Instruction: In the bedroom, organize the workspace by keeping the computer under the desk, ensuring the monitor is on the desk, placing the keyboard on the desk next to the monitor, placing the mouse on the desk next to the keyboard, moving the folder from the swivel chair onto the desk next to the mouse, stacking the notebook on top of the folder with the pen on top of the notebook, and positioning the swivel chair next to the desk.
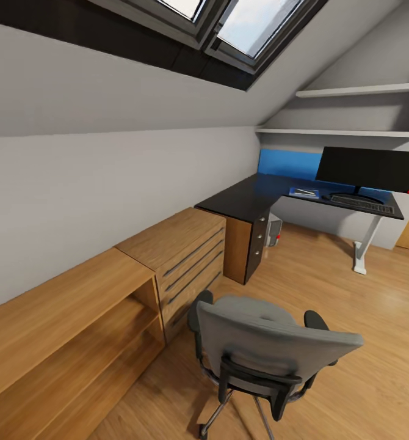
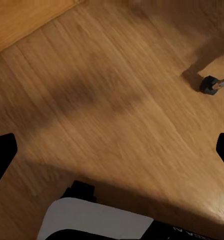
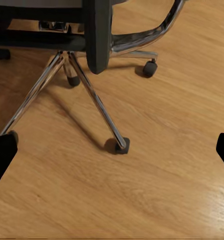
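From the head camera we see the swivel chair point(image 1: 271, 351) nearest to us, its grey back turned toward us, standing on the wooden floor point(image 1: 363, 342) well apart from the desk point(image 1: 253, 197) at the far right. On the desk's black top stands the monitor point(image 1: 370, 169), with the keyboard point(image 1: 361, 203) just in front of its base. Left of the keyboard lies a flat blue item, likely the folder point(image 1: 304, 192), with something pale and thin on it that we cannot name for certain. Under the desk, beside its dark drawer pedestal, part of the pale computer point(image 1: 275, 230) shows. Along the left wall run a wooden drawer chest point(image 1: 183, 250) and a nearer open shelf unit point(image 1: 64, 342); we see nothing on its shelves.

In the left wrist view we look down on the floor; the left gripper point(image 2: 112, 150) shows dark fingertips point(image 2: 1, 155) at both edges, spread wide with nothing between them. A black chair castor point(image 2: 209, 84) lies beyond.

In the right wrist view the right gripper point(image 3: 112, 150) likewise has its fingers point(image 3: 1, 152) wide apart over bare floor, with the chair's chrome star base point(image 3: 89, 87) and castors ahead.
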`<state>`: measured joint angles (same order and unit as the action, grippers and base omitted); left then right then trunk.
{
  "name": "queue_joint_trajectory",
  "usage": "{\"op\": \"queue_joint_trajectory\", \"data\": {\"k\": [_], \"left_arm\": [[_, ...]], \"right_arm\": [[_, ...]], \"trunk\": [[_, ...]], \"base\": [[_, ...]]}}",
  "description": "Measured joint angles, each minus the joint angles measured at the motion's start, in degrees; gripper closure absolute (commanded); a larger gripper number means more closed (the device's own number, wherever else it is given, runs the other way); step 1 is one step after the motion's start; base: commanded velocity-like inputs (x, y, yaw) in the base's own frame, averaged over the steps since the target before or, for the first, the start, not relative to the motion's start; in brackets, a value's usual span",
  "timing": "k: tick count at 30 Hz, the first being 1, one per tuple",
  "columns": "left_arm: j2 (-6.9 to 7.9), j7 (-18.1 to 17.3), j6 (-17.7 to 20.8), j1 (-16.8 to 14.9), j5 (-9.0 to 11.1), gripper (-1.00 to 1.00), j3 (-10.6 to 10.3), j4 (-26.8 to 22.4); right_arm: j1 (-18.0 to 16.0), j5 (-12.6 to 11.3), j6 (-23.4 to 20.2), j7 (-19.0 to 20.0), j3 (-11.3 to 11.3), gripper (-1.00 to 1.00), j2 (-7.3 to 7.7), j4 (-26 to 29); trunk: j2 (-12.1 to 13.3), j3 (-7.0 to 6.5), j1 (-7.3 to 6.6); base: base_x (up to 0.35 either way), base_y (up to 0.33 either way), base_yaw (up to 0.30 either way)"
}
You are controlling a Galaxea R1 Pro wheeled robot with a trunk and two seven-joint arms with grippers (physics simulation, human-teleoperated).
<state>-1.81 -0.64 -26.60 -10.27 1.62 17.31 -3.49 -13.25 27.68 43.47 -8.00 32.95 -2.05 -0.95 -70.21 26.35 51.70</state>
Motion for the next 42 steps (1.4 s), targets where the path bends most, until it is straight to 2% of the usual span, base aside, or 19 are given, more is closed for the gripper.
{"op": "queue_joint_trajectory", "data": {"k": [3, 6, 9, 22, 42], "left_arm": [[-0.77, -0.25, 0.26, 0.91, -0.08, -1.00, -1.09, -0.76], [-1.72, -0.30, 0.34, 1.52, -0.10, -1.00, -2.17, -0.97], [-2.06, -0.29, 0.37, 1.73, -0.11, -1.00, -2.68, -1.09], [-2.05, -0.08, 0.39, 1.77, -0.02, -1.00, -2.70, -1.10], [-1.71, -0.19, 0.34, 1.76, -0.03, -1.00, -2.81, -0.94]], "right_arm": [[-0.04, 0.05, -0.63, -0.03, -0.09, -1.00, 0.13, 0.02], [-0.05, 0.07, -0.75, -0.03, -0.11, -1.00, 0.28, 0.06], [-0.06, 0.08, -0.84, 0.01, -0.17, -1.00, 0.36, 0.07], [-0.05, 0.23, -0.64, -0.02, -0.14, -1.00, -0.11, 0.04], [-0.05, 0.19, -0.63, -0.03, -0.12, -1.00, -0.28, 0.01]], "trunk": [[0.00, 0.00, 0.00], [-1.19, 0.53, 0.65], [-2.39, 1.07, 1.31], [-7.61, 3.40, 4.17], [-7.62, 3.29, 4.20]], "base": [[0.000, 0.000, 0.000], [0.000, 0.000, 0.000], [0.000, 0.000, 0.000], [0.000, 0.000, -0.035], [-0.036, -0.007, -0.239]]}}
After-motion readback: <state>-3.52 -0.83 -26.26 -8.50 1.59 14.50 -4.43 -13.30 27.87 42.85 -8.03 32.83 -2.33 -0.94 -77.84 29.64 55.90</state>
